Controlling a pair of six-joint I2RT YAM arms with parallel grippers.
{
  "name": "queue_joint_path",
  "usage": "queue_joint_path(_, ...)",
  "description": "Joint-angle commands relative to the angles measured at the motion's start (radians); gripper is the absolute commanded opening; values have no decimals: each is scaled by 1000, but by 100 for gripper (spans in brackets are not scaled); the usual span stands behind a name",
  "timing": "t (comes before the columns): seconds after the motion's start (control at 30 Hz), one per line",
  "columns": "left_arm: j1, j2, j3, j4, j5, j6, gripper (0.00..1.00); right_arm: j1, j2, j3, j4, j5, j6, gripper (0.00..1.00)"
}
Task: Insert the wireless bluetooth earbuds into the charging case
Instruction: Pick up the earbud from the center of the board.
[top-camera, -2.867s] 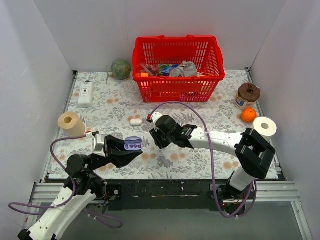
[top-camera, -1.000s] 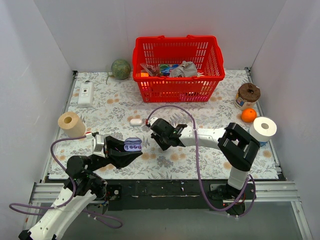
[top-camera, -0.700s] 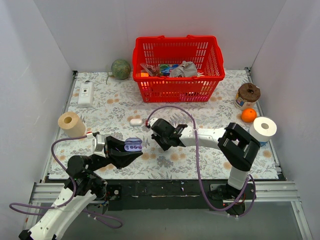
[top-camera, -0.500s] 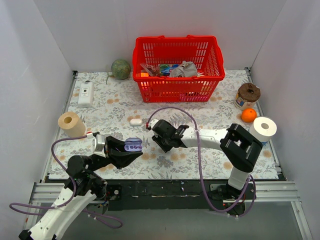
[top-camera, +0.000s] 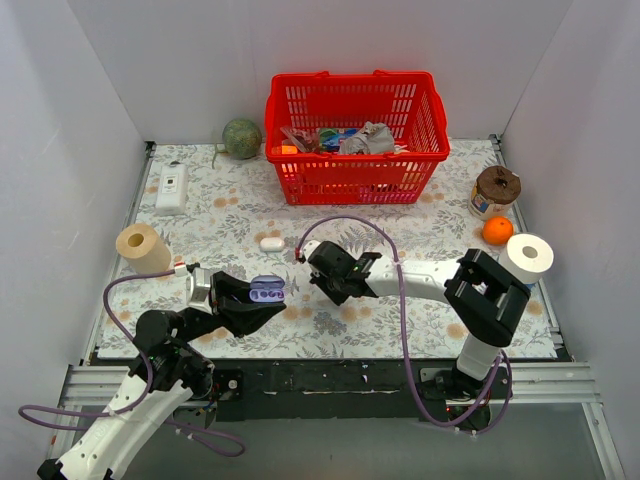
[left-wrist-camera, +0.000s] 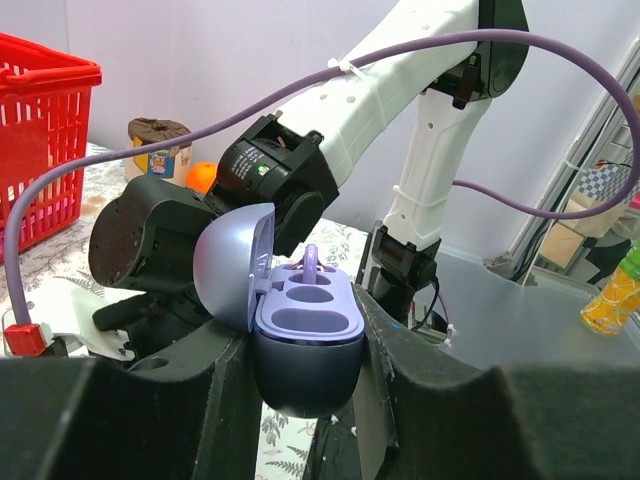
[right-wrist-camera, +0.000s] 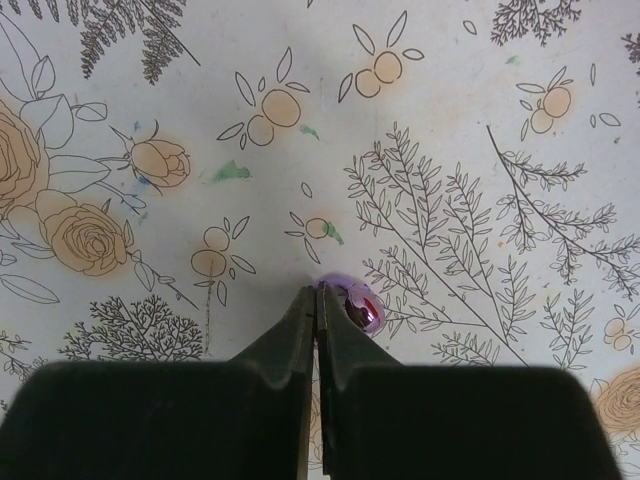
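Left side: a small rounded lavender-purple glossy plastic charging case (left-wrist-camera: 306, 330) is held upright off the table by the left gripper (left-wrist-camera: 303, 352), whose fingers are clamped narrow on the lower shell. The lid (left-wrist-camera: 232, 262) is swung open toward 9 o'clock, so the sockets are exposed. A pale purple stem (left-wrist-camera: 311, 258) is seen standing in the far socket. It is possibly one bud seated, but this is not certain.

Right side: the right gripper (right-wrist-camera: 317, 297) is pointed down at the floral tablecloth (right-wrist-camera: 470, 120), near the case at its 3 o'clock in the overhead view. Its fingers are pressed together with only a seam between them. A tiny dark purple glossy plastic earbud (right-wrist-camera: 360, 306) is lying on the cloth at 3 o'clock of the fingertips, just beside them and apparently not caught.

Step judged: pick-up of the loose bud, with the grasp apparently missed. Next move called for: fingers parted, shifted toward 3 o'clock to straddle the bud, then closed. The bud is then to be carried to the case and lowered into an empty socket.
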Motion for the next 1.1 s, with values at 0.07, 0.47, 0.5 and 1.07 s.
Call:
queue_joint_path(0.07, 2, 4, -6, 19, -2, -6, 0, -3, -40, -21, 11, -3, -59, 1)
queue_joint_path(0.47, 2, -20, -21, 30, -4, -4, 0, 17, -210, -92, 121, -192, -363, 1)
queue_joint_path(0.5, 2, -22, -21, 30, -2, -3, 0, 18, -218, -93, 123, -224, -381, 1)
queue_joint_path(1.07, 4, 42, 39, 117, 21, -66, 0, 23, -601, 203, -132, -615, -283, 1)
